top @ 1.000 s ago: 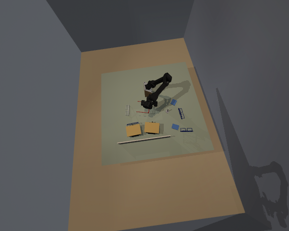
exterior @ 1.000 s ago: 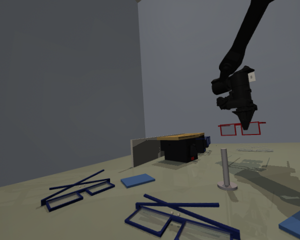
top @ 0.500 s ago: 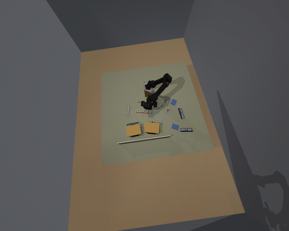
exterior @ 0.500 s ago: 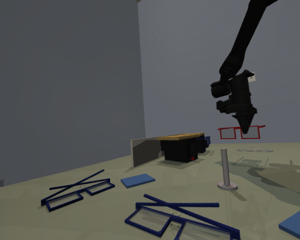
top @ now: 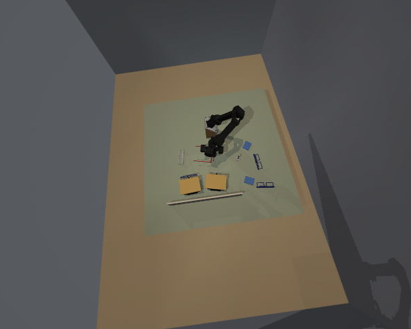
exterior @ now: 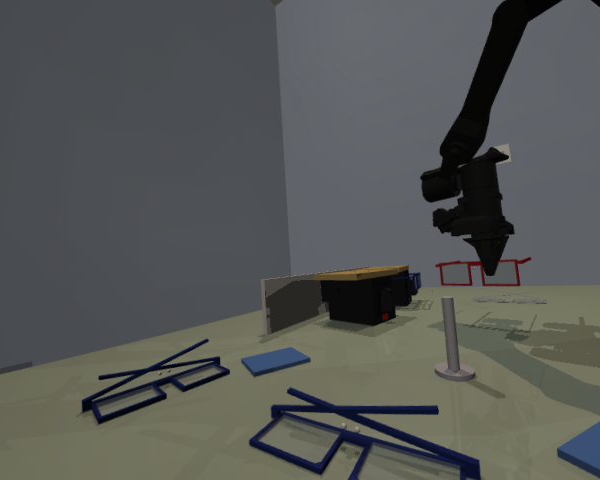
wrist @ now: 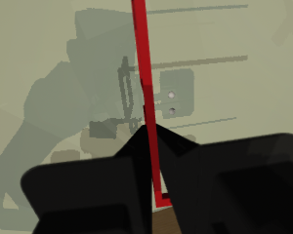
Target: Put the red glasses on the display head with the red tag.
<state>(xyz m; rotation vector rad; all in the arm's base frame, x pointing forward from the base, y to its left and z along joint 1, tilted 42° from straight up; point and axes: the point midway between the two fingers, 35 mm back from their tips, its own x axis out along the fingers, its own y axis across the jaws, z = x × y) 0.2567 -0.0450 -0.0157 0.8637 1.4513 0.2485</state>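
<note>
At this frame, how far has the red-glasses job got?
Done: the red glasses are off the table. In hand: the pincer grips them, temples spread. Left: seating them on the red-tagged head, straightening, releasing; they hang clear of both heads.

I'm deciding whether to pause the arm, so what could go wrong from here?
The tool grips the red glasses only around the middle of the front, so they might twist if a temple catches. The two display heads and stand close together, so a wide temple could bump the wrong one.
</note>
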